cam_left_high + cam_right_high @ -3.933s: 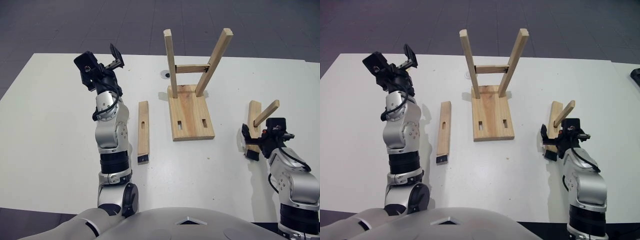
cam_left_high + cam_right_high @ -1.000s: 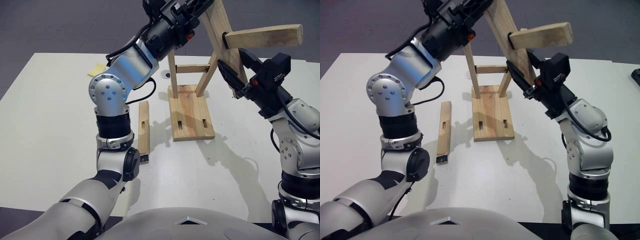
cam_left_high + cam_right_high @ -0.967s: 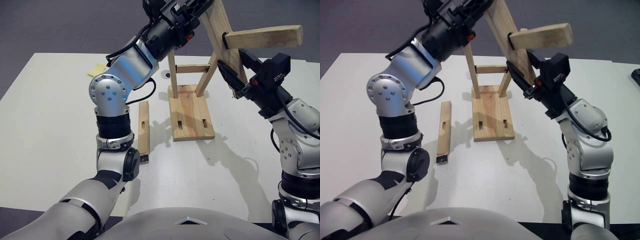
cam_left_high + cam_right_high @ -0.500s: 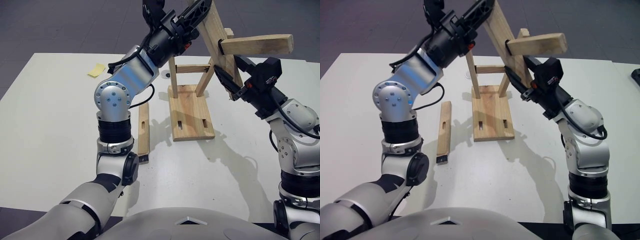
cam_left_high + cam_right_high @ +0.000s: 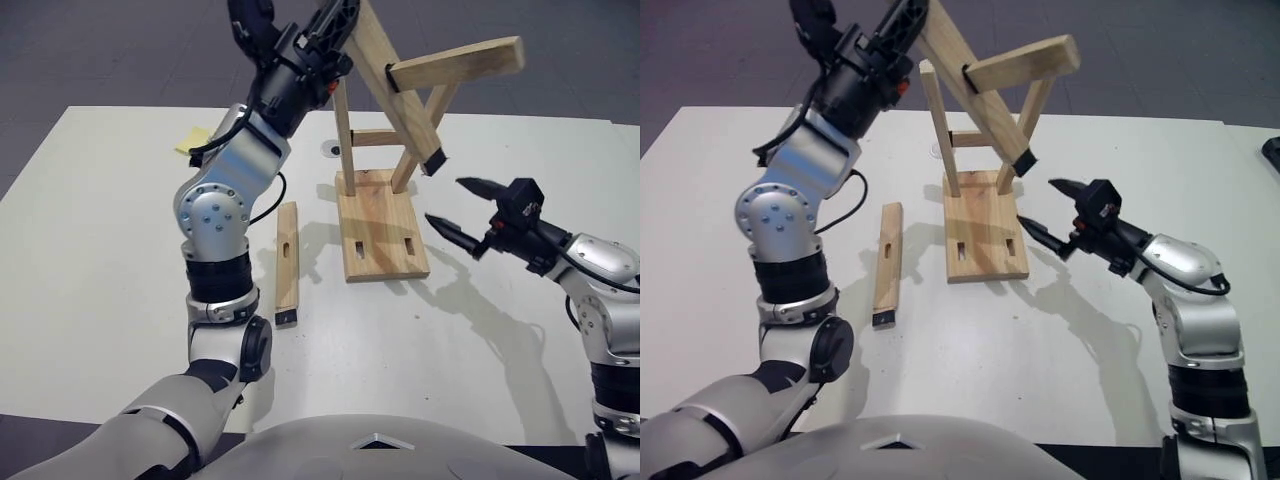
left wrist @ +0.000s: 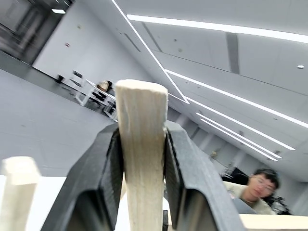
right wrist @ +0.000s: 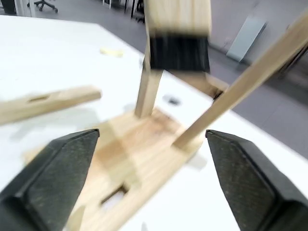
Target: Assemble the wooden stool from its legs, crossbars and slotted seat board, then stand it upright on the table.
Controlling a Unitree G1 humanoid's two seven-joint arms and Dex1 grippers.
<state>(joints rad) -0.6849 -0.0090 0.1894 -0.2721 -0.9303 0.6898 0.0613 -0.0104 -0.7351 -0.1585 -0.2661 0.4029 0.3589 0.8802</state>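
Observation:
The slotted seat board [image 5: 382, 232] lies flat on the table with two legs [image 5: 343, 120] standing in it, joined by a crossbar [image 5: 382, 138]. High above it, my left gripper [image 5: 338, 22] is shut on a third leg [image 5: 398, 95] that slants down to a black tip and carries a crossbar [image 5: 460, 62] sticking out to the right. In the left wrist view the fingers [image 6: 106, 163] clamp that leg [image 6: 141, 159]. My right gripper [image 5: 447, 200] hovers open just right of the board, holding nothing. A fourth leg [image 5: 287, 258] lies left of the board.
A yellow note [image 5: 195, 140] lies at the table's back left, and a small round mark [image 5: 330, 148] sits behind the board. Bare white table [image 5: 110, 260] spreads to the left and along the front. The right wrist view looks over the board [image 7: 130, 154] and the hanging leg tip [image 7: 178, 48].
My right gripper has let go of the raised leg, opened, and dropped down toward the table. The left gripper now holds the leg-and-crossbar piece alone, swung slightly left.

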